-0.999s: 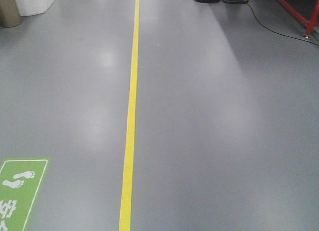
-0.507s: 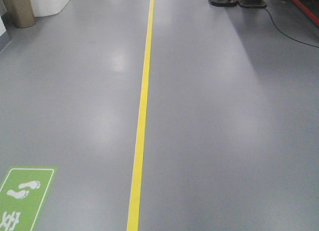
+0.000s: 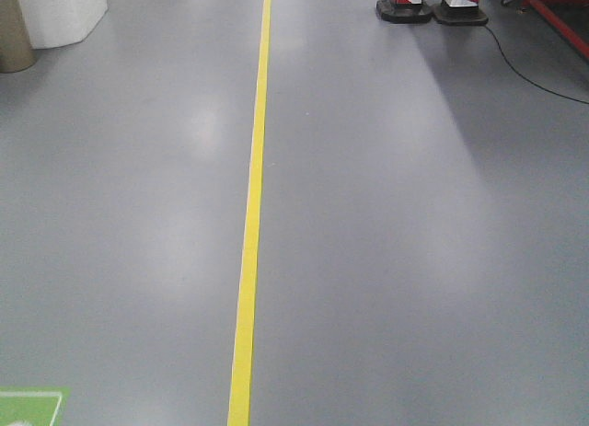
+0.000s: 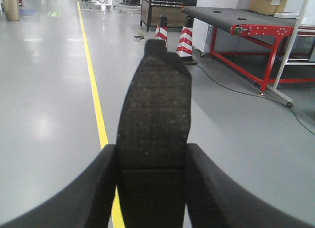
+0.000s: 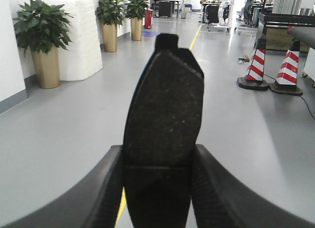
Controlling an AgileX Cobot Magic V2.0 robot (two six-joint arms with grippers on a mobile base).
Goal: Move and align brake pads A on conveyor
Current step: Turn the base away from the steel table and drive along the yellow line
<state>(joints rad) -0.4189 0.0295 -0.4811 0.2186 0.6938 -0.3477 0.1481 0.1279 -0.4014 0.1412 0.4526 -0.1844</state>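
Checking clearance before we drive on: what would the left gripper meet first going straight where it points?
Open floor, then probably the two striped cones beyond the tip of the brake pad that the left gripper holds; depth is unclear. The conveyor sits off to the right.

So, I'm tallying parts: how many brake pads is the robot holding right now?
2. One brake pad is clamped upright between the left arm's fingers, a second brake pad between the right arm's fingers. Others may be out of view.
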